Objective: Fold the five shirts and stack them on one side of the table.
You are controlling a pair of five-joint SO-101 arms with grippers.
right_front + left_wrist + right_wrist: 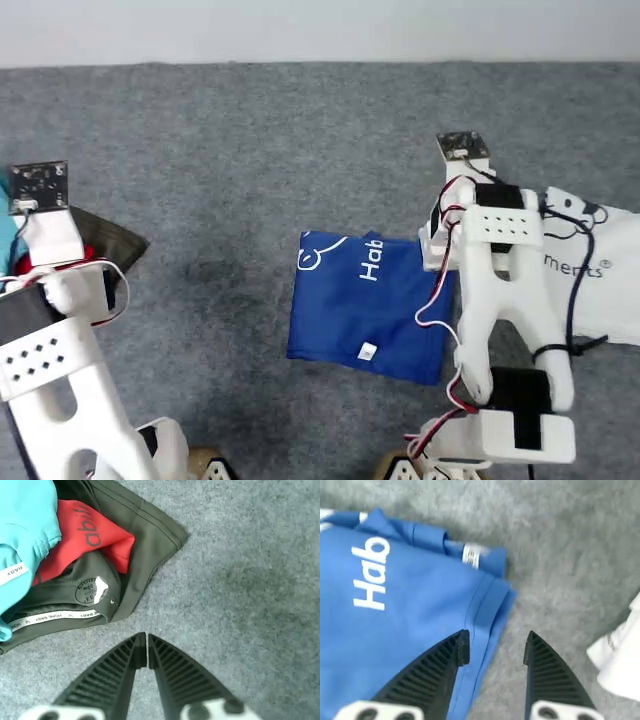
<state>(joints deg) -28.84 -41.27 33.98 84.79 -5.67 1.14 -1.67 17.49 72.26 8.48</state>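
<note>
Scene: right end effector (497, 640) spread astride blue shirt (395, 630) edge | left end effector (147, 642) pressed together, empty | Risk: likely pinches one layer only, so the fold unravels.

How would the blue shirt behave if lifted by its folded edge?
Probably floppy: the blue shirt lies in soft layers, so it would likely sag and unfold. It looks like thin cloth, so likely light. Pushed, it may bunch on the fuzzy table cover.
</note>
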